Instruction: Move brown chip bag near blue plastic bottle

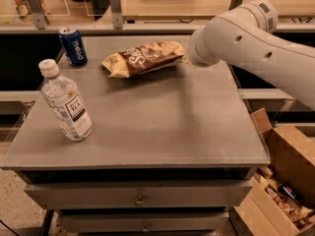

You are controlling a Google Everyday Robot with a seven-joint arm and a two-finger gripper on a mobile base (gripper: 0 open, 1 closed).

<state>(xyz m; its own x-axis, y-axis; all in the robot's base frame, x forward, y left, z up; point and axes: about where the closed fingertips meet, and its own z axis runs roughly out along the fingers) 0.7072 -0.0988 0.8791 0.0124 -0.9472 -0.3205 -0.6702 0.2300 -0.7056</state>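
The brown chip bag (142, 58) is held up by its right end over the back middle of the grey table (162, 132), brown middle with white lettering and cream ends. The blue plastic bottle (66, 102), clear with a white cap and dark label, stands at the table's left side, well apart from the bag. My gripper (185, 58) is at the bag's right end, mostly hidden behind my white arm (246, 38), which reaches in from the right.
A short blue soda can (73, 45) stands at the back left, just left of the bag. A counter with posts runs behind the table. An open cardboard box sits on the floor at the right. Drawers are below the tabletop.
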